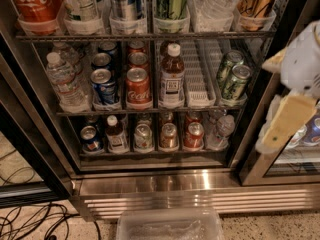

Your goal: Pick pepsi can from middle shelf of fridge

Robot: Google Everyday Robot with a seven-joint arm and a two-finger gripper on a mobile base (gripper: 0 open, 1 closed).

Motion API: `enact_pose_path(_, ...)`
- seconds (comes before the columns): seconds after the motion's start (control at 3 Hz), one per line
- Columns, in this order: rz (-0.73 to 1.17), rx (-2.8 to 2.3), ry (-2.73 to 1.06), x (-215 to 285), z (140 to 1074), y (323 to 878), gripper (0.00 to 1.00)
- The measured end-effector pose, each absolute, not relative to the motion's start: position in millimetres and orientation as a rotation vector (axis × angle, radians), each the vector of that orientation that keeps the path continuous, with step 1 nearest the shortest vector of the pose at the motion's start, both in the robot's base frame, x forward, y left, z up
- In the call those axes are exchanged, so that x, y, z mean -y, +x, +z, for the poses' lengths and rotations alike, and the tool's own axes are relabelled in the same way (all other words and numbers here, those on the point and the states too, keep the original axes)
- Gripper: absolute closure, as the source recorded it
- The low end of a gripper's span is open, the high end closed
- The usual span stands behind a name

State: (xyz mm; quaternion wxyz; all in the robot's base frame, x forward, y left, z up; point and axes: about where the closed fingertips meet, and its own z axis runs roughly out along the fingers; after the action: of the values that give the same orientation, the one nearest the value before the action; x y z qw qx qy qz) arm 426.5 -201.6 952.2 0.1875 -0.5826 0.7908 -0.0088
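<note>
The pepsi can (104, 86) is blue with a silver top. It stands at the front of the second lane from the left on the middle shelf (200, 103) of the fridge (150, 184). More blue cans stand behind it. My gripper (278, 91) is white with tan fingers (287, 121). It hangs at the right edge of the view, in front of the fridge's right door frame and well to the right of the pepsi can. Its fingers stand apart and hold nothing.
A red Coca-Cola can (137, 86) stands right of the pepsi can, then a brown bottle (172, 76) and green cans (235, 81). Water bottles (64, 81) stand on its left. A clear plastic bin (170, 226) sits on the floor in front. Cables (30, 221) lie at lower left.
</note>
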Motion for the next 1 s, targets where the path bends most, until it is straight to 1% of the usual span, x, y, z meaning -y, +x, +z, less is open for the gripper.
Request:
enact_pose_path(0.33, 0.083, -2.172, -1.548, 157.7, 924.6, 400.2, 0.00)
enact_pose_path(0.67, 0.185, -2.100, -1.544, 103.9, 883.9, 386.3, 0.00)
enact_pose_path(1.0, 0.297, -1.999, -1.625, 51.8, 853.4, 370.7, 0.00)
